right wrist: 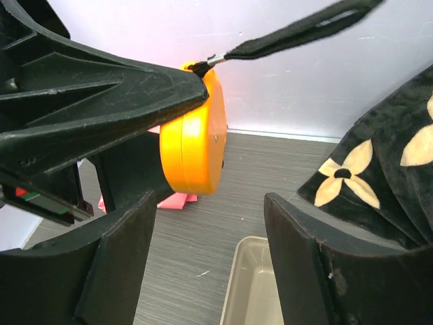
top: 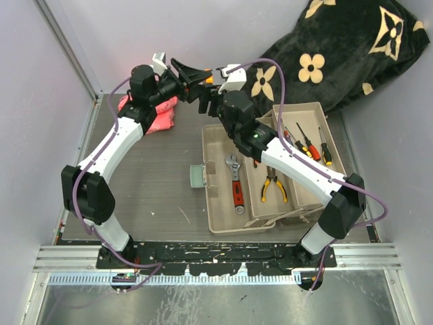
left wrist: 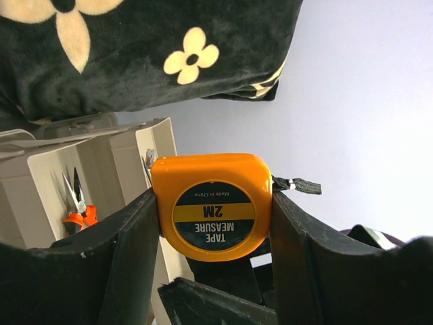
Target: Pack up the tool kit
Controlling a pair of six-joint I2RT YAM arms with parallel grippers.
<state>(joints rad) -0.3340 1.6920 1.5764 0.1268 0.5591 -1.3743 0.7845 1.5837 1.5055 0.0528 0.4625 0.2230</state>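
Note:
My left gripper is shut on the orange tape measure, held in the air above the back of the table. The tape measure hangs just in front of my right gripper, which is open and empty, its fingers apart from it. The open beige toolbox lies on the table at centre right. The red wrench lies in its left part, the orange and yellow pliers in the middle tray, the screwdrivers in the far right tray.
The black flower-patterned blanket is heaped at the back right behind the toolbox. A pink cloth lies at the back left under my left arm. Grey walls close in the left, back and right sides.

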